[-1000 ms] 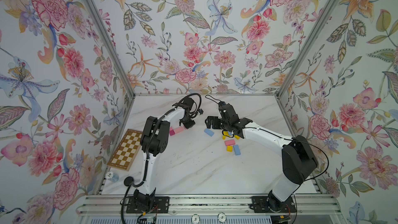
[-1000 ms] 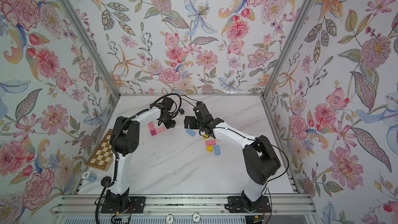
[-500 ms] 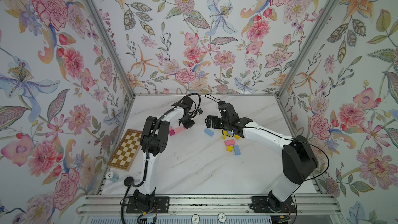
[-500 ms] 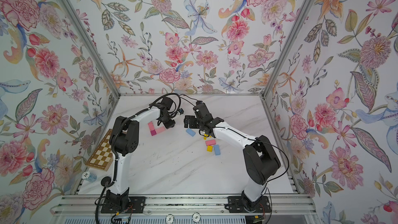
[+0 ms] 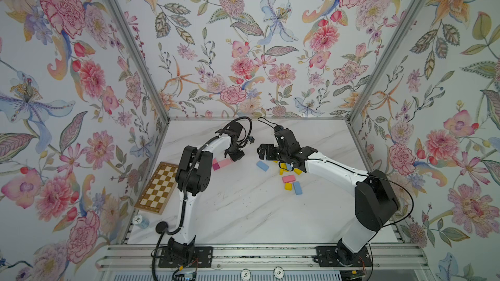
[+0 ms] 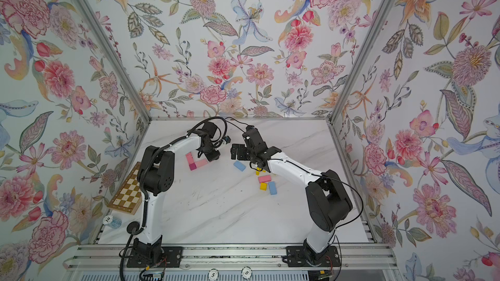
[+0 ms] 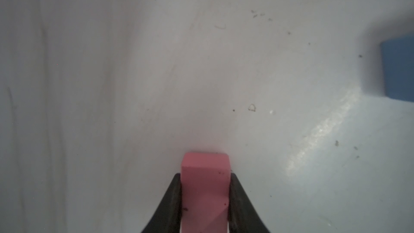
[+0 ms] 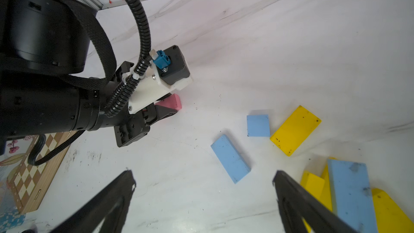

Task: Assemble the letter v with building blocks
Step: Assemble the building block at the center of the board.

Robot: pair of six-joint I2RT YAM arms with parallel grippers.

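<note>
My left gripper (image 7: 205, 175) is shut on a pink block (image 7: 205, 187), its black fingers pressed on both long sides, low on the marble. In a top view this pink block (image 6: 201, 163) lies end to end with a magenta block (image 6: 192, 167), and another pink block (image 6: 189, 158) makes a corner with them. My right gripper (image 8: 203, 175) is open and empty above bare marble, a little short of a blue oblong block (image 8: 230, 158). Near it lie a blue square block (image 8: 258, 125), a yellow oblong block (image 8: 295, 130) and a heap of yellow and blue blocks (image 8: 349, 196).
The checkered board (image 5: 158, 187) lies at the table's left edge, with a poker chip (image 5: 138, 219) in front of it. A pink block (image 5: 288, 178), a yellow block (image 5: 288, 186) and a blue block (image 5: 297, 187) sit under the right forearm. Flowered walls close in three sides.
</note>
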